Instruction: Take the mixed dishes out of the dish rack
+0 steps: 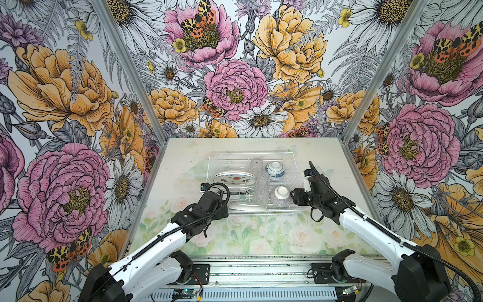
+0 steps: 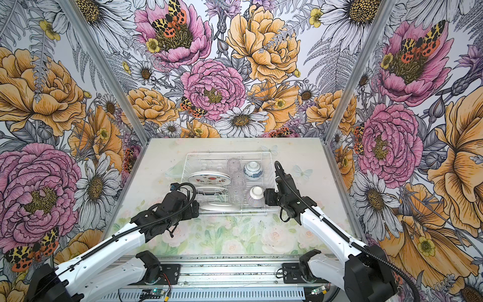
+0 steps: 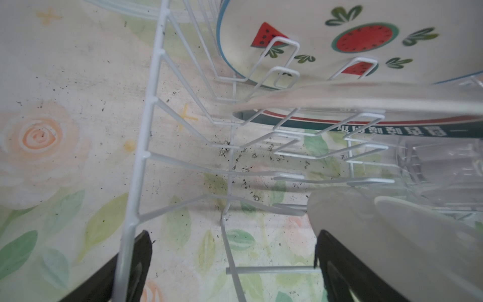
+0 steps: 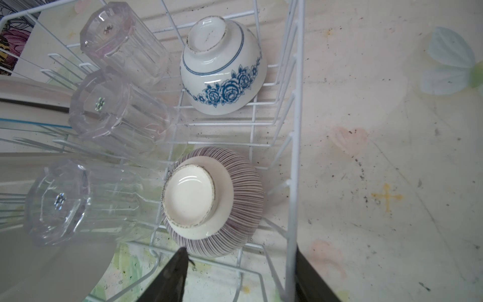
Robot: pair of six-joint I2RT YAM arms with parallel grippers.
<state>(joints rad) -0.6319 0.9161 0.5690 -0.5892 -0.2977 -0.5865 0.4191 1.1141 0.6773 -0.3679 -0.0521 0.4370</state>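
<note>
The white wire dish rack holds a watermelon-print plate, a teal-and-red-rimmed plate and a plain white plate in its slots. Three clear tumblers lie in a row beside a blue-and-white floral bowl and a ribbed bowl, both upside down. My left gripper is open at the rack's front left corner, astride its side wire, with one finger under the white plate. My right gripper is open, astride the rack's right wall, with its inner finger just short of the ribbed bowl.
A pale, clear-looking dish lies on the floral tabletop just left of the rack. Floral walls close in the left, right and back sides. The arm bases stand along the metal rail at the front.
</note>
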